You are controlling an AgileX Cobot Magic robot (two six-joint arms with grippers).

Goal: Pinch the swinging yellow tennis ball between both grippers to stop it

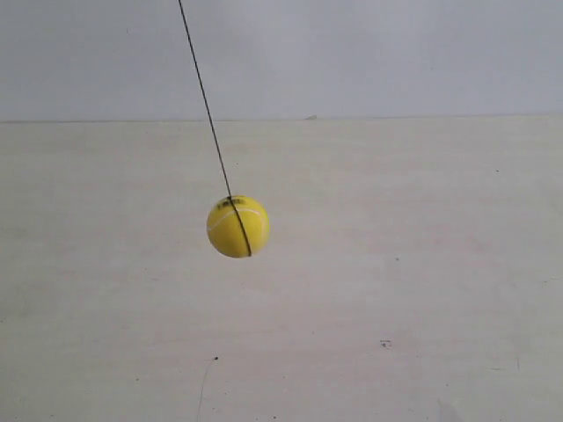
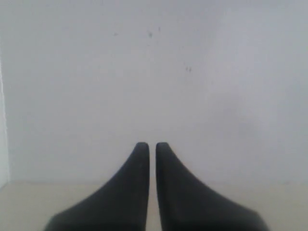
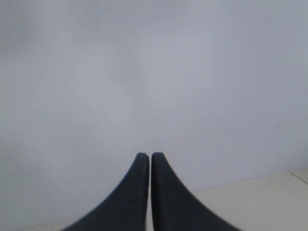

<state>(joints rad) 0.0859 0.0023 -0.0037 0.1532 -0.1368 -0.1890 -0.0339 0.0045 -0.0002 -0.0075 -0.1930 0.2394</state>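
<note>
Above the pale table [image 1: 422, 299], the left gripper [image 2: 152, 144] and right gripper [image 3: 150, 155] are both facing blank wall [image 2: 96, 72], tips pressed together on nothing. The yellow tennis ball [image 1: 237, 226] is hanging on its slanting string [image 1: 204, 97], outside both wrist views; nearer arm, can't tell.

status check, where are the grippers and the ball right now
Left gripper shut, empty. Right gripper shut, empty. Yellow tennis ball hanging free on slanted string, no arm in the exterior view. Nothing seen in the way.
</note>
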